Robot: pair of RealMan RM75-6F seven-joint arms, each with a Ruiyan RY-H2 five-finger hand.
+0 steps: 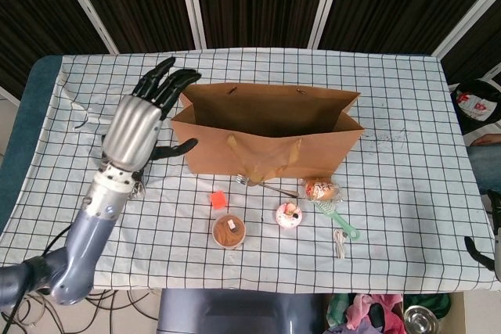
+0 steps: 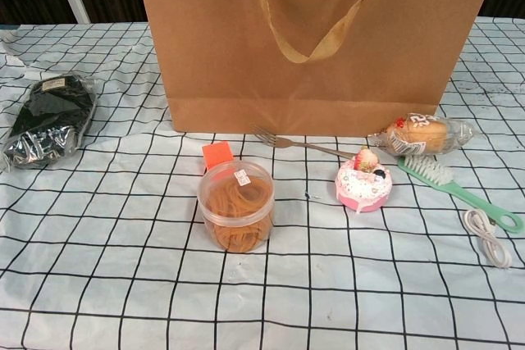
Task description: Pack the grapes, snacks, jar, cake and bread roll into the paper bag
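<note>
**Left hand empty beside the bag, eight items still on the cloth**

Left hand hovers just beside the paper bag's left end, fingers spread and holding nothing. The right hand appears only at the right edge of the head view.

Nearest the hand, partly hidden behind it in the head view, lies one dark snack packet; it looks light, crinkly and slippery, so a wide grasp across its middle should serve best. In front of the bag stands one clear plastic jar filled with rubber bands, rigid and round, probably easiest to take around its sides from above. One small pink cake sits to its right; its topping looks fragile, so the base is the safer hold. One wrapped bread roll lies beside the bag's right corner, soft under slick film, needing a gentle squeeze.

No grapes can be seen on the table, and the bag's inside cannot be made out.

Also present: one fork, one green brush, one small orange block and one white cord.
</note>
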